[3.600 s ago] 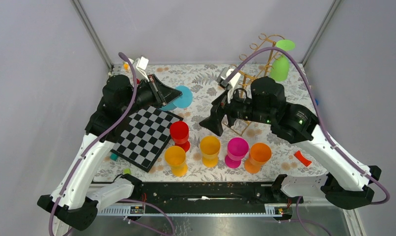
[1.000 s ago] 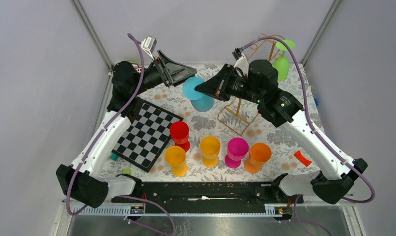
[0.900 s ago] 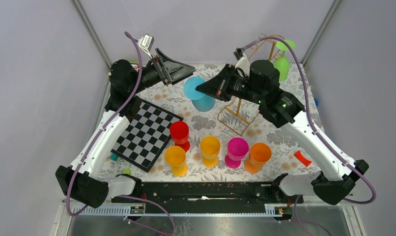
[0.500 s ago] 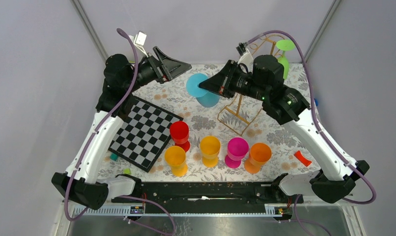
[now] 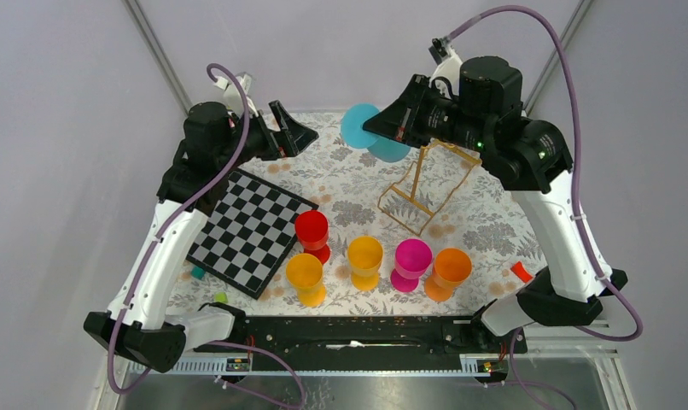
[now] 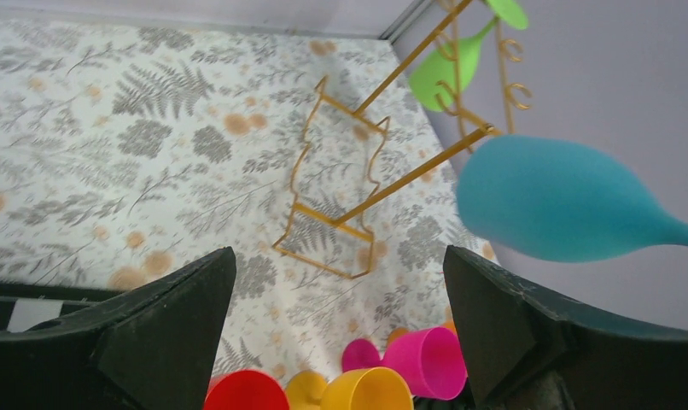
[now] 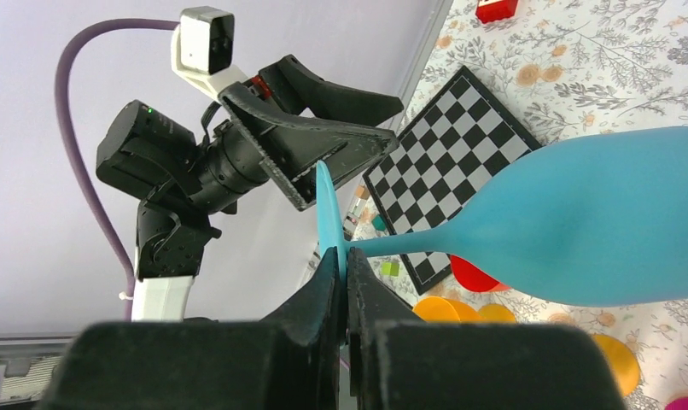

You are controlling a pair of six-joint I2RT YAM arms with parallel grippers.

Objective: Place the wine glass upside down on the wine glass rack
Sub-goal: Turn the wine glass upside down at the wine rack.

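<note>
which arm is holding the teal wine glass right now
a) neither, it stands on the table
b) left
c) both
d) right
d: the right gripper is shut on the stem of the teal wine glass, while the left gripper is open and apart from it.

The wine glass [image 5: 390, 152] is showing a solid teal blue. The wine glass rack [image 6: 417, 173] is gleaming gold, and a green glass [image 6: 447, 68] at its far end is glowing lime. The tablecloth [image 5: 341, 184] is carrying grey ferns and orange blossoms on white. At the left, a board [image 5: 251, 231] is displaying black and white checks. Along the near side, five cups are standing out: a red cup [image 5: 311, 231], an amber cup [image 5: 305, 273], a yellow cup [image 5: 364, 256], a magenta cup [image 5: 411, 259] and an orange cup [image 5: 450, 269].
</note>
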